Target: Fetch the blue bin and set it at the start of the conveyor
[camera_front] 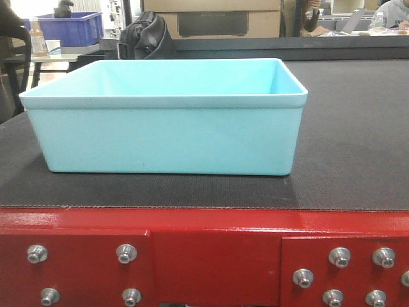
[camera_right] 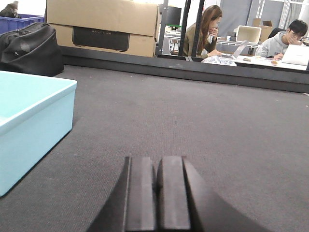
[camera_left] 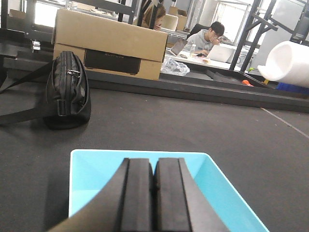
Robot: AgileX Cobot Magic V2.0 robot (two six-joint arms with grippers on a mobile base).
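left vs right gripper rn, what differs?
The left gripper hangs over the blue bin, above its open interior; the right gripper is over bare conveyor belt, with the bin off to its left. Both have jaws shut, and neither is holding anything.

An indoor workshop or robotics lab shared with office desks. A wide dark fabric conveyor belt point(camera_front: 351, 128) fills the foreground, ending at a glossy red metal frame point(camera_front: 211, 256) studded with silver bolts point(camera_front: 126, 252). Beyond the belt, a large cardboard box point(camera_left: 111, 43) and a black bag point(camera_left: 67, 89) sit at its far edge. Behind them, two people work at a table with laptops: a man in a grey hoodie point(camera_left: 208, 38) and a woman with long hair point(camera_right: 205, 31). Dark metal racking posts point(camera_left: 248, 34) rise around them, a dark blue crate point(camera_front: 70, 29) rests on a side table, and a big white roll point(camera_left: 287, 63) lies to one side.
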